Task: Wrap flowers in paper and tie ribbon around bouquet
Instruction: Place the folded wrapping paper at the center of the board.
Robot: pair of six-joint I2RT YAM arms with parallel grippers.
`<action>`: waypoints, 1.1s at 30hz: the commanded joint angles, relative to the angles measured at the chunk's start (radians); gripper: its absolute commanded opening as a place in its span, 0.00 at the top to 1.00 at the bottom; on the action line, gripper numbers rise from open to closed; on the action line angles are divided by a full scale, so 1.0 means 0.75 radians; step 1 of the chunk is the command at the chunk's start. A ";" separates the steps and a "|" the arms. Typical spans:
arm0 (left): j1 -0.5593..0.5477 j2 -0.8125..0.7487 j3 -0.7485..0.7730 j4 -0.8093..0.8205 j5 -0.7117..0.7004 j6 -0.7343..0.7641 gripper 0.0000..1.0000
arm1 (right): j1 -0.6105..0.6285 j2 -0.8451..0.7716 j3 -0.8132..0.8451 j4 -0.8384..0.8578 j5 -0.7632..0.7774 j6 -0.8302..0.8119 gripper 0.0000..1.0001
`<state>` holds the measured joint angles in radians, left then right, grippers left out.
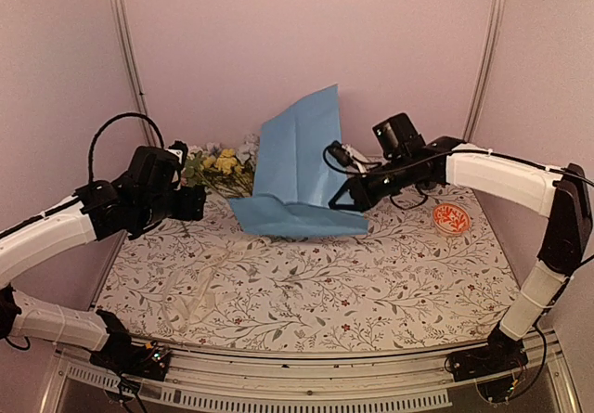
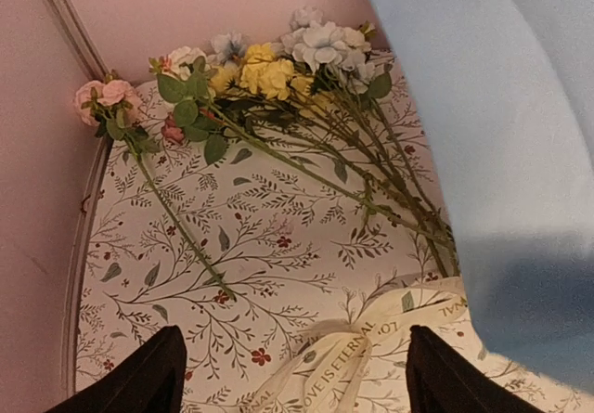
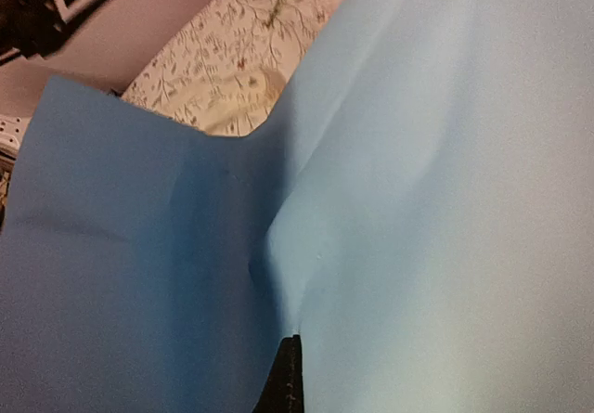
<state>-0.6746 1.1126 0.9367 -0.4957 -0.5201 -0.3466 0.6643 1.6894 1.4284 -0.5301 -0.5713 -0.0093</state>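
My right gripper (image 1: 355, 197) is shut on one edge of the light blue paper (image 1: 299, 158) and holds it up, so the sheet stands tilted with its lower part above the table. In the right wrist view the paper (image 3: 418, 200) fills the frame, pinched at my right gripper (image 3: 290, 350). The flowers (image 2: 278, 79) lie loose at the back left, stems running under the paper (image 2: 501, 153). A cream ribbon (image 2: 371, 339) with printed lettering lies on the cloth between the fingers of my left gripper (image 2: 297, 380), which is open and empty. From above, the left gripper (image 1: 199, 202) sits beside the flowers (image 1: 221, 167).
A small orange-patterned dish (image 1: 450, 218) sits at the right of the floral tablecloth (image 1: 371, 283), under the right arm. Pink walls and metal frame posts close in the back and sides. The left table edge (image 2: 79, 274) runs close to the pink flower.
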 commanded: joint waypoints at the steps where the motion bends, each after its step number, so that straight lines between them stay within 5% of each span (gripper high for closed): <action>1: -0.045 -0.086 -0.099 0.164 0.020 -0.017 0.24 | -0.010 -0.002 -0.313 0.184 -0.123 0.137 1.00; 6: -0.296 0.043 -0.125 0.302 0.136 0.239 0.22 | -0.056 0.084 -0.428 0.257 -0.102 0.288 1.00; 18: -0.533 0.618 0.101 0.299 0.330 0.313 0.18 | -0.139 -0.007 -0.588 0.183 0.230 0.425 0.96; 24: -0.624 0.779 0.192 0.270 0.403 0.452 0.13 | -0.147 -0.007 -0.575 0.162 0.265 0.425 0.48; 28: -0.621 0.859 0.178 0.276 0.433 0.437 0.12 | -0.155 -0.110 -0.612 0.106 0.458 0.450 0.36; 33: -0.613 0.946 0.143 0.313 0.473 0.404 0.13 | -0.157 -0.210 -0.704 0.012 0.438 0.461 0.30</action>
<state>-1.1404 1.7836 1.0649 -0.2810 -0.2050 -0.0376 0.5514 1.5963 0.9558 -0.4480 -0.2783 0.3214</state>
